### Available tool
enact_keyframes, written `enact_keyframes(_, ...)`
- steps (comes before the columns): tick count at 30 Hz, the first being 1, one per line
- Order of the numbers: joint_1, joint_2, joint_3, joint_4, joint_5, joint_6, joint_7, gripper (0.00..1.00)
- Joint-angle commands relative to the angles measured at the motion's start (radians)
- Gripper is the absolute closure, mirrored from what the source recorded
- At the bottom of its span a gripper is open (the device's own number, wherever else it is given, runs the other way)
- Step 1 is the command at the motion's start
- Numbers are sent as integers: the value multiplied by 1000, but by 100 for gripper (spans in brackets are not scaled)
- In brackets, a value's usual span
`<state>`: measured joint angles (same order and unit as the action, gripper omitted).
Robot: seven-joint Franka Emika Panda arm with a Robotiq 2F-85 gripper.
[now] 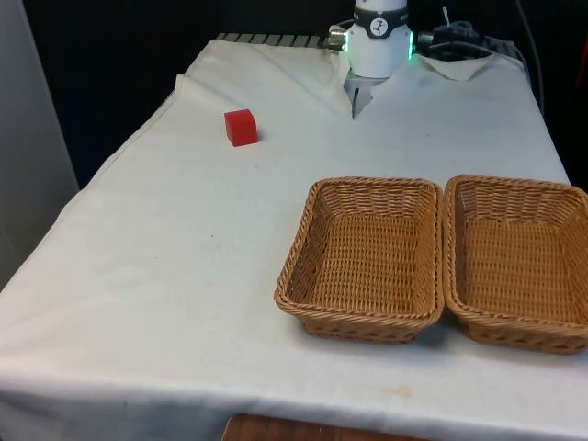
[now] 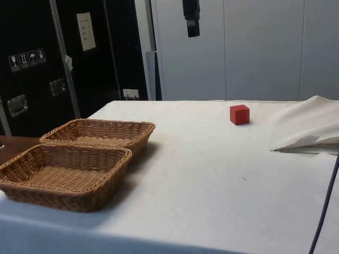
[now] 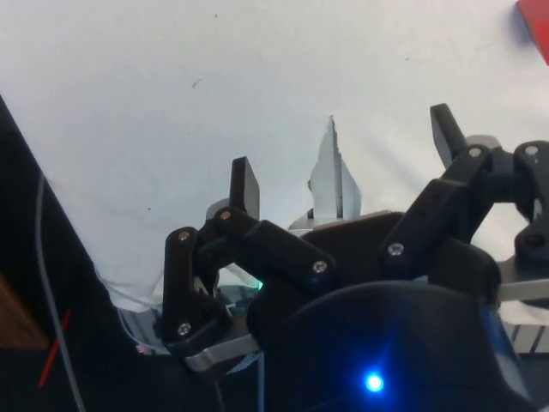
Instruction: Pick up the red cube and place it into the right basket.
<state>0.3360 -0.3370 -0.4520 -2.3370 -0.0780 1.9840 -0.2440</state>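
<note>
red cube (image 1: 241,127), two baskets (image 1: 366,260) apparently touching

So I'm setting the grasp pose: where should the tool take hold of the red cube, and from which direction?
Come straight down from above and close on two opposite vertical faces of the red cube. It sits flat on the white cloth with open space all round, well apart from both baskets, so its sides are free. The tool is open, likely wide enough.

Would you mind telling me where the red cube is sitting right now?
The red cube rests on the white cloth towards the front view's left, far side, well apart from both wicker baskets. In the side view it sits beyond the baskets, near the rumpled cloth fold.
</note>
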Motion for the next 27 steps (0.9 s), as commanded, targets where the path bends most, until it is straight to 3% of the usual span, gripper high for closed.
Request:
enact_keyframes(1,-5,-6,-3,-10,-13,11,-7,0)
enact_keyframes(22,-8,-1,-33,-32,-85,2,-88,0)
enact_keyframes(27,-17,-11,-34,-51,-127,15,-97,0)
